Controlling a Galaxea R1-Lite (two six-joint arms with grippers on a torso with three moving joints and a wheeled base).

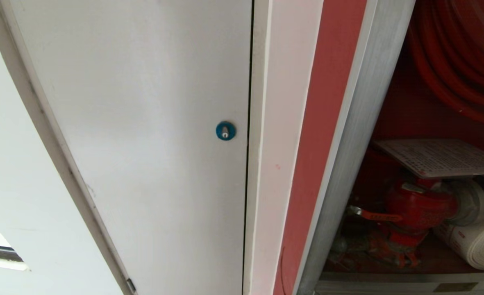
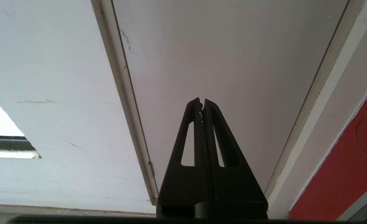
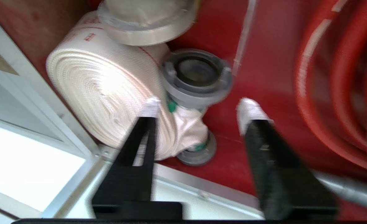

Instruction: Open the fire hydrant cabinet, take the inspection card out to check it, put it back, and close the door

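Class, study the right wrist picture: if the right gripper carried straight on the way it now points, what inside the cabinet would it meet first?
Probably the grey hose coupling on the white rolled hose, which lies between and beyond the open right gripper. Depth is unclear, so the red cabinet floor beside it could come first.

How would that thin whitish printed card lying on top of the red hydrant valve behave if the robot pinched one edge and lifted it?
The thin whitish printed inspection card lies flat and overhangs the red hydrant valve without sagging, so it is probably fairly stiff, perhaps laminated. It looks light for its size. Lying loose on the valve, it could slide off if nudged.
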